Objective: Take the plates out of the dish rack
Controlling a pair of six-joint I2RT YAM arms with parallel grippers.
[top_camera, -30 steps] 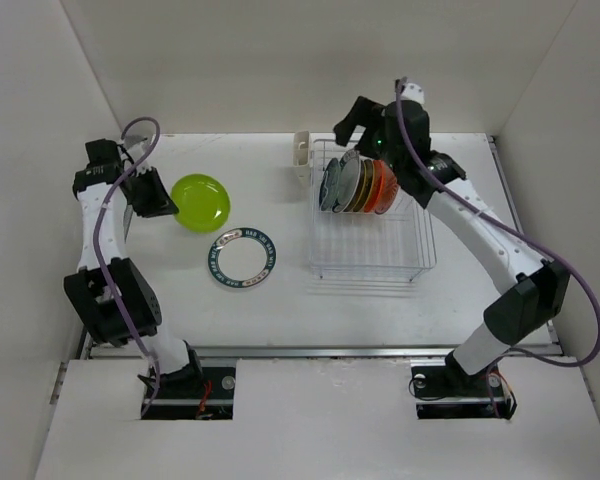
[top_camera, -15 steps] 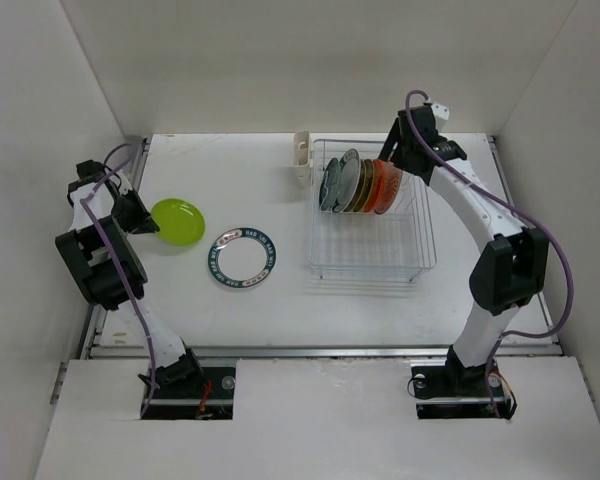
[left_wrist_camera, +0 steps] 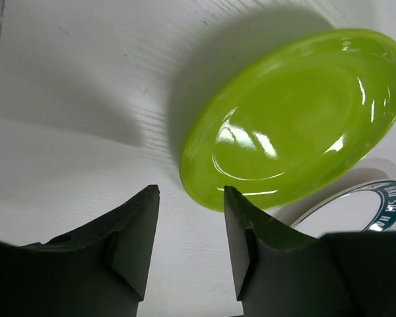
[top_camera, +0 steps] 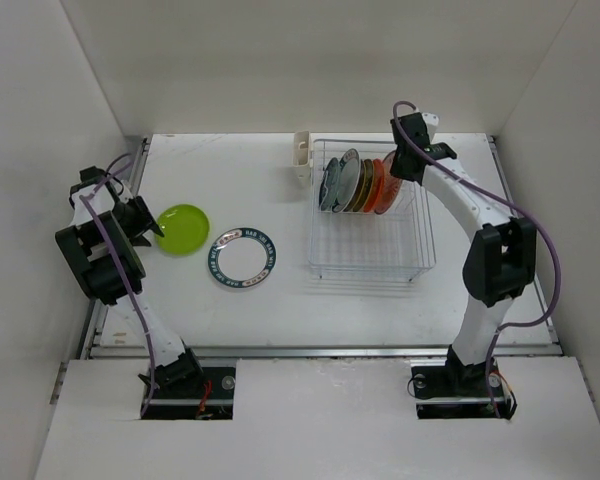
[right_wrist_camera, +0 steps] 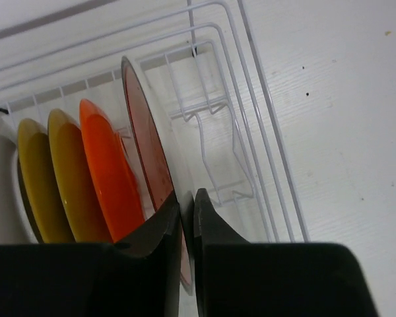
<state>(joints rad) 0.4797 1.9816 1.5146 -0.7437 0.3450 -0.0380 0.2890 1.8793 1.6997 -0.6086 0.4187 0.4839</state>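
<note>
L fingers (left_wrist_camera: 133, 246) apart, R fingers (right_wrist_camera: 153, 246) pinched.

Bright, even white light is falling from above onto the flat white table (top_camera: 280, 300), and the overhead view is reading sharp throughout. Only faint, short shadows are lying under the thin white wire dish rack (top_camera: 370, 272). In the left wrist view the glossy lime green round plate (left_wrist_camera: 297, 119) is flashing small white glare spots and casting a broad grey shadow up and to the left. The black left gripper (left_wrist_camera: 189, 191) is looming dark and soft. In the right wrist view the black right gripper (right_wrist_camera: 187, 198) is sitting out of focus, and the dark red round plate (right_wrist_camera: 145, 145) is showing crisp.
</note>
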